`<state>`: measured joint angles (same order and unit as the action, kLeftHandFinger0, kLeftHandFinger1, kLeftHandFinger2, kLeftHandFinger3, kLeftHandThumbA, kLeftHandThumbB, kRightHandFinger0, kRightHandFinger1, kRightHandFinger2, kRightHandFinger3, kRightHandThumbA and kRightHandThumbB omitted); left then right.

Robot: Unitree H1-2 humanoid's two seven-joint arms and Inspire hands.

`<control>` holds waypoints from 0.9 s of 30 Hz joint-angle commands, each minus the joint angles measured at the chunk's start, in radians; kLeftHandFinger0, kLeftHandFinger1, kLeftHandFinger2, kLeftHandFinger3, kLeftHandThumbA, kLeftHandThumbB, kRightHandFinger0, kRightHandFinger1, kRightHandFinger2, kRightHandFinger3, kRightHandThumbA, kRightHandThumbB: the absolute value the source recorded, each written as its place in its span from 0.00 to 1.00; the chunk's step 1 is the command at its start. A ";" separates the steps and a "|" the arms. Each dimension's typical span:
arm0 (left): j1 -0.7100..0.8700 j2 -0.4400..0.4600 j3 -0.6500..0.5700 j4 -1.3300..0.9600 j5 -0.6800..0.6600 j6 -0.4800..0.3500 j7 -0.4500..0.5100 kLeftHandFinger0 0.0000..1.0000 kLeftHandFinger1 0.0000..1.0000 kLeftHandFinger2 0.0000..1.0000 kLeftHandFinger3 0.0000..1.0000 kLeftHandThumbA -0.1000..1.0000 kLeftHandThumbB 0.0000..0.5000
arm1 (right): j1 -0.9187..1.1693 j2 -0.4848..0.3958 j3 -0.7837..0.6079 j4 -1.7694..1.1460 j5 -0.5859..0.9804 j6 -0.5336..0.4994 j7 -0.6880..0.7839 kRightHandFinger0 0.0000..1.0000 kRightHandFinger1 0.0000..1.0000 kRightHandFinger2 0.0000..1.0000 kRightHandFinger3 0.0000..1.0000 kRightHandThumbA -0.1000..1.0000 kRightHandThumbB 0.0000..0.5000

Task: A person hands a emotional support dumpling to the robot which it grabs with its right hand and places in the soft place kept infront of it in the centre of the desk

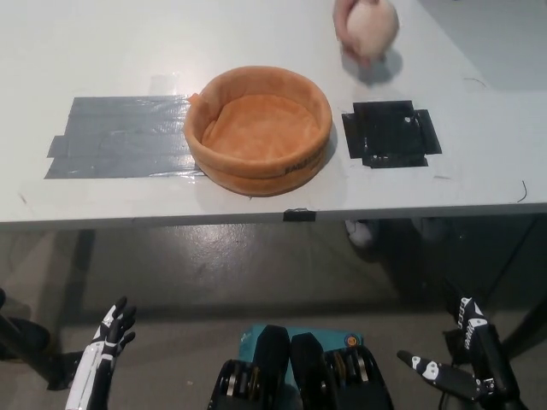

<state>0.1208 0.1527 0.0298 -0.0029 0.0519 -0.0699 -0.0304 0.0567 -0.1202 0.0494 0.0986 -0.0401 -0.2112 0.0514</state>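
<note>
A pale pink plush dumpling (373,26) is held by a person's hand (344,24) above the far right of the white desk (256,51). The soft place is a round orange plush basket (258,130), sitting at the desk's centre near the front edge; it has nothing in it. My black right hand (457,366) hangs low at the bottom right, below the desk, fingers spread and holding nothing. My white left hand (107,342) rests at the bottom left, also open and below desk level.
A grey tape patch (120,137) lies left of the basket, and a black tape patch (391,134) lies right of it. The desk's front edge (256,218) runs across the middle of the view, with dark floor below.
</note>
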 commanded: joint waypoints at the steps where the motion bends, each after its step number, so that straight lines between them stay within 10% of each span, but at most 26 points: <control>1: -0.009 0.003 0.001 -0.031 0.005 -0.032 0.001 1.00 1.00 1.00 1.00 1.00 0.24 | -0.011 -0.007 -0.001 -0.010 -0.004 -0.054 0.007 1.00 1.00 1.00 1.00 1.00 0.38; 16: -0.005 0.007 0.003 -0.039 0.020 -0.043 0.007 1.00 1.00 1.00 1.00 1.00 0.26 | -0.076 -0.029 -0.067 -0.253 -0.147 -0.039 -0.066 1.00 1.00 1.00 1.00 0.98 0.49; 27: -0.018 0.006 0.006 -0.048 0.020 -0.031 0.005 1.00 1.00 1.00 1.00 1.00 0.25 | -0.396 -0.176 -0.113 -0.534 -0.289 0.381 0.059 1.00 1.00 1.00 1.00 0.93 0.68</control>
<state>0.1195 0.1528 0.0313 -0.0084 0.0668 -0.0731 -0.0301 -0.2169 -0.2301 -0.0448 -0.3558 -0.2483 -0.0561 0.0367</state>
